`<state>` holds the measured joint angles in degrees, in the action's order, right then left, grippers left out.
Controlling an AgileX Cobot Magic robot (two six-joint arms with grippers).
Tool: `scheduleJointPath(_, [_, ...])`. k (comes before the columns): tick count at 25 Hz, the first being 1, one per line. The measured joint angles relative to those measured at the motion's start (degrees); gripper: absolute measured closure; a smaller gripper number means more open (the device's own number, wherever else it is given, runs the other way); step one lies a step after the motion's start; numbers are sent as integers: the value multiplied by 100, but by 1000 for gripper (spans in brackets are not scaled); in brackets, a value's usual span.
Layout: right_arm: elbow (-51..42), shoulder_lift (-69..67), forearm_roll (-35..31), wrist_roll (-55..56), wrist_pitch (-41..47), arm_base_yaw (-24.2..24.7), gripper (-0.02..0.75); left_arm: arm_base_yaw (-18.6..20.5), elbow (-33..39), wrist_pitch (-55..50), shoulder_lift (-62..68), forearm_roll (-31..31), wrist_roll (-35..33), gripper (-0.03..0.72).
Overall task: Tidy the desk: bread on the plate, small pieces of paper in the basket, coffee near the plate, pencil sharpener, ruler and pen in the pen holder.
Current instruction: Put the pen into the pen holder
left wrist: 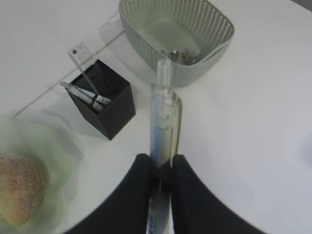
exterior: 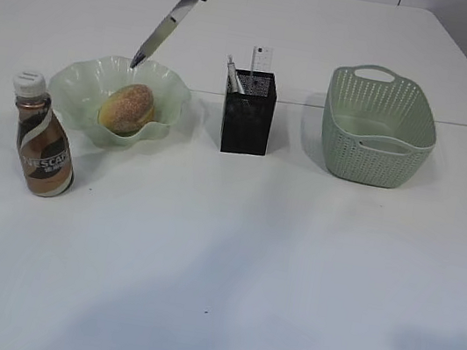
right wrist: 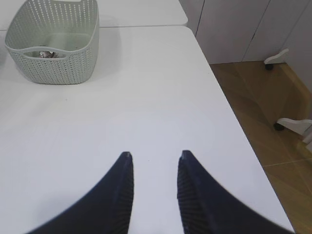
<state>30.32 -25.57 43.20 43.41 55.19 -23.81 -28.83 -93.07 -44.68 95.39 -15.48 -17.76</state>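
Here, our left gripper (left wrist: 161, 168) clamped the pen (left wrist: 163, 126); right gripper (right wrist: 153, 161) stood open, empty. We judged it needed lining up over the pen holder (left wrist: 105, 105) first.

Bright, even light floods the white counter (exterior: 290, 264), with only soft grey shadows near its front edge. In the left wrist view the bread (left wrist: 17, 187) and the plate (left wrist: 58, 161) are blurred, while the exterior view stays sharp.

Clear pen (left wrist: 163, 127) tilted in the air above desk (exterior: 244, 274), pen holder (exterior: 248, 113) upright nearby
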Motion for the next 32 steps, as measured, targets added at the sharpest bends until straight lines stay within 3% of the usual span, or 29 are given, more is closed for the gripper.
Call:
scheduleJointPath(6, [0,0,-24,0,0,0,477,0,1256,2040,-220,-508,0,630])
scheduleJointPath(11, [0,0,-34,0,0,0,477,0,1812,3383,-220,-809,0,630])
scheduleJointPath(19, [0,0,-34,10,0,0,477,0,1856,4529,117,-963,0,630])
scheduleJointPath(32, [0,0,-46,10,0,0,477,-456,1856,6496,1000,-1108,0,630])
